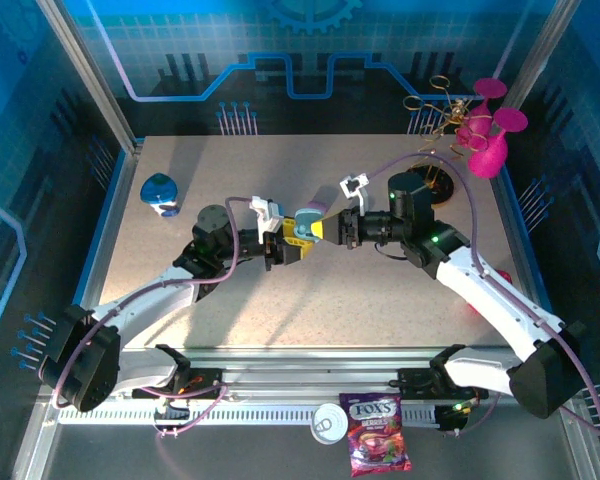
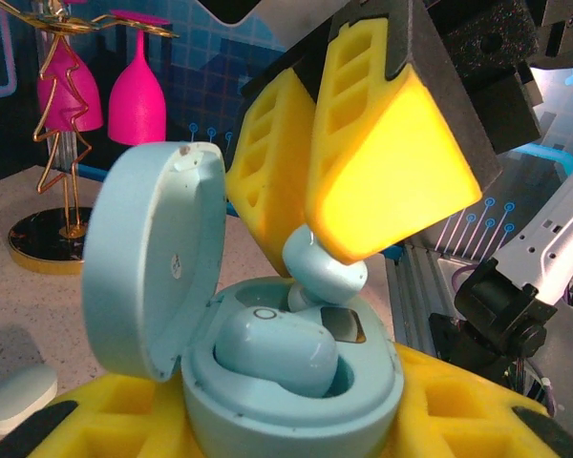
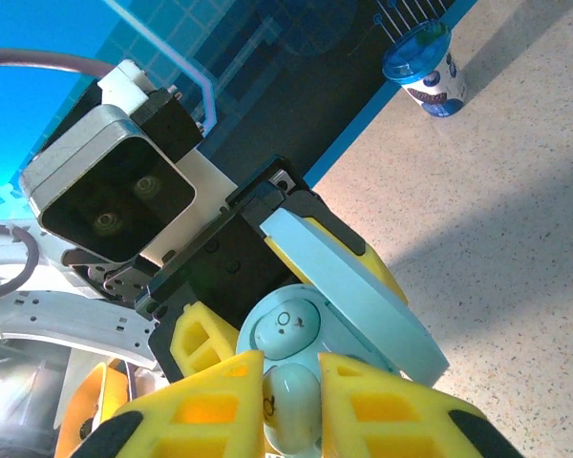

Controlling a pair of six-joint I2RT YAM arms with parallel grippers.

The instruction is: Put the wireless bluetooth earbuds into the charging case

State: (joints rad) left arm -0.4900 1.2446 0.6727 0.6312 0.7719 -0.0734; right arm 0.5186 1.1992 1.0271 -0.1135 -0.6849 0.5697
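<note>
Left wrist view: the right gripper point(image 2: 315, 250) stands over the charging case point(image 2: 296, 410), its yellow fingers point(image 2: 392, 162) pressed together on one pale blue earbud point(image 2: 327, 275). The pinch takes the bud's upper part, and the lower part hangs just over the vacant socket point(image 2: 346, 326) on the case's right side. Whether bud and socket rim touch cannot be told. A seated earbud point(image 2: 277, 351) fills the left socket, just beside the pinched one. The lid point(image 2: 138, 267) stands open, hinged at the left. The left gripper point(image 1: 283, 247) is clamped on the case body, its yellow pads point(image 2: 468, 410) on either side. In the top external view the two grippers meet over the middle of the table point(image 1: 310, 310), with a blue cup point(image 1: 160, 193) at the far left and pink goblets point(image 1: 490, 135) at the far right corner.

Likely hazards:
- **Wedging** – the bud appears tilted against the socket. Pressed down at that angle, it would probably jam on the rim or ride against its seated neighbour and lift it.
- **Slipping** – the grip is small and sits on a rounded surface, so a sideways load could squeeze the bud out and drop it to the table.
- **Case shift** – downward force acts on a case held only between pads, which may turn or slide.
- **Lid strike** – the broad fingers stand near the lid, and a drift leftward could knock it shut.
</note>
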